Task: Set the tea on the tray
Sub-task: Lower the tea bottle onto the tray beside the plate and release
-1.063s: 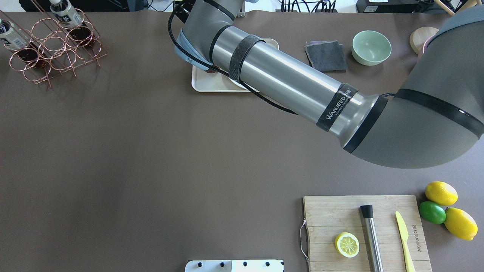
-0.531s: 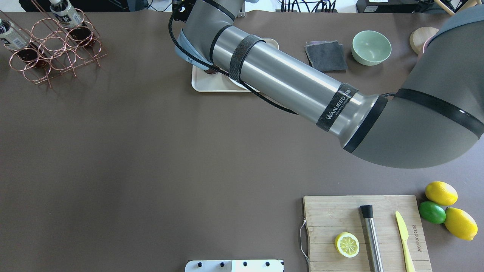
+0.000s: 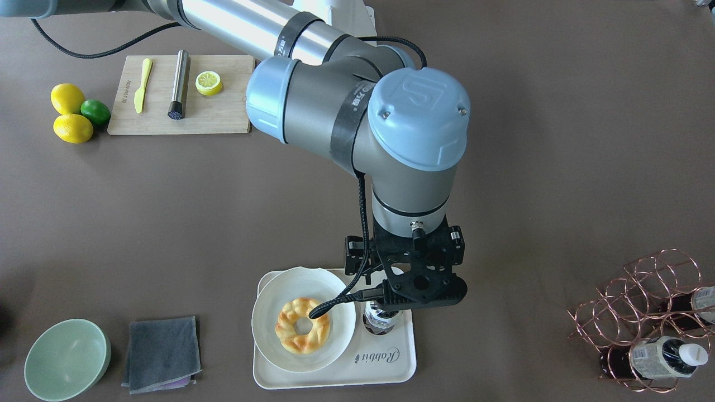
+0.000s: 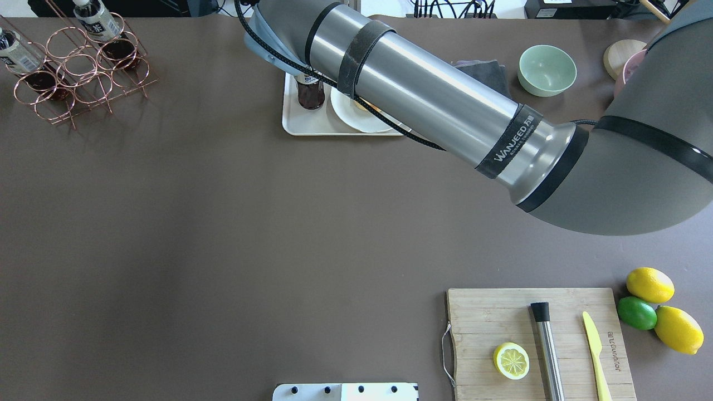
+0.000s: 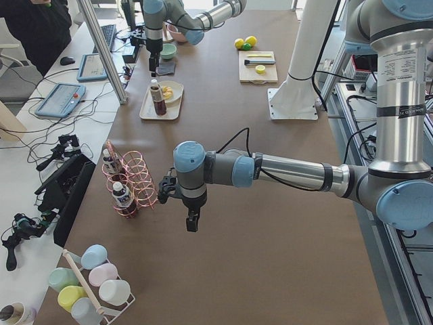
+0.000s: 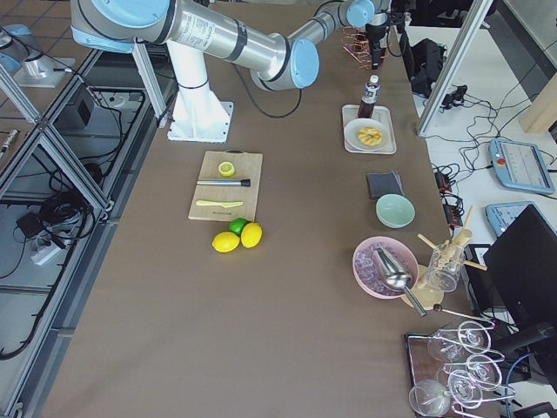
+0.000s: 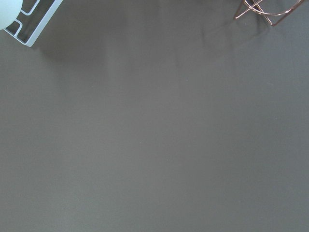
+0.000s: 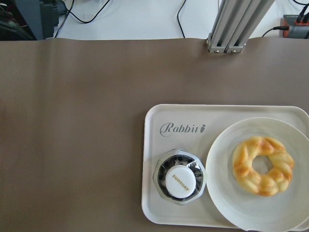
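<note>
The tea bottle (image 8: 180, 177) stands upright on the cream tray (image 8: 193, 116), in the corner with the grey lettering, next to the plate. It also shows in the front view (image 3: 382, 322) and in the overhead view (image 4: 310, 93). My right gripper (image 3: 410, 298) hangs straight above the bottle's cap, clear of it, open and empty. Its fingertips are hidden under the wrist mount. My left gripper (image 5: 192, 222) points down over bare table beside the copper rack. It shows only in the exterior left view, so I cannot tell its state.
A white plate with a ring pastry (image 3: 304, 326) fills the tray's other half. A copper rack (image 4: 78, 67) with more bottles stands at the far left. A green bowl (image 4: 547, 69), a grey cloth (image 3: 162, 353) and a cutting board (image 4: 501, 312) lie to the right.
My right arm has lifted up and back from the tray. The bottle, hidden under the arm before, now shows standing free on the tray.
</note>
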Tool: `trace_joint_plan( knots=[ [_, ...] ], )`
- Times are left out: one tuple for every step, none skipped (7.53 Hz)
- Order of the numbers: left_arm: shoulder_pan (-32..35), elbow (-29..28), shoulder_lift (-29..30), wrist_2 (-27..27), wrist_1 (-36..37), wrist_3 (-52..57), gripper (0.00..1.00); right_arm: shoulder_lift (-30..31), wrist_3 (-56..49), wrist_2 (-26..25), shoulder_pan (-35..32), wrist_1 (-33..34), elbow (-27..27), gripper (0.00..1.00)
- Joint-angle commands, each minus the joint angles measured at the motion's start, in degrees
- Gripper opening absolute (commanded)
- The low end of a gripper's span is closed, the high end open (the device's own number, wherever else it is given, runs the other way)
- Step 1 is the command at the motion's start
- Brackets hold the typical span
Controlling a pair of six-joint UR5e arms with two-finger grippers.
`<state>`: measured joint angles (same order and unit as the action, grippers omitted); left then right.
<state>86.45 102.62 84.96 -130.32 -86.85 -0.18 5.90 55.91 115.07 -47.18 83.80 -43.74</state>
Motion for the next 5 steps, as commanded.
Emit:
trace_joint_plan(
  knots=[
    [0.03, 0.21, -0.23, -0.02, -0.07, 0.00, 0.98, 0.78, -4.38, 3.14, -2.03, 18.87, -14.39, 1.00],
    [0.03, 0.12, -0.67, -0.19, -0.07, 0.09, 0.98, 3.22, -8.50, 3.23, -2.82, 25.90, -20.53, 1.00],
    [0.12, -0.05, -1.02, -0.46, -0.07, 0.09, 0.98, 7.94, -14.02, 3.32, -4.65, 32.67, -27.99, 1.00],
    [0.55, -0.05, -1.28, -0.55, -0.07, 1.22, 0.98, 13.47, -20.95, 4.71, -7.46, 39.70, -35.81, 1.00],
    [1.25, -0.05, -1.37, -0.63, -0.33, 4.19, 0.98, 19.01, -24.50, 5.16, -9.40, 46.38, -42.85, 1.00]
  ],
)
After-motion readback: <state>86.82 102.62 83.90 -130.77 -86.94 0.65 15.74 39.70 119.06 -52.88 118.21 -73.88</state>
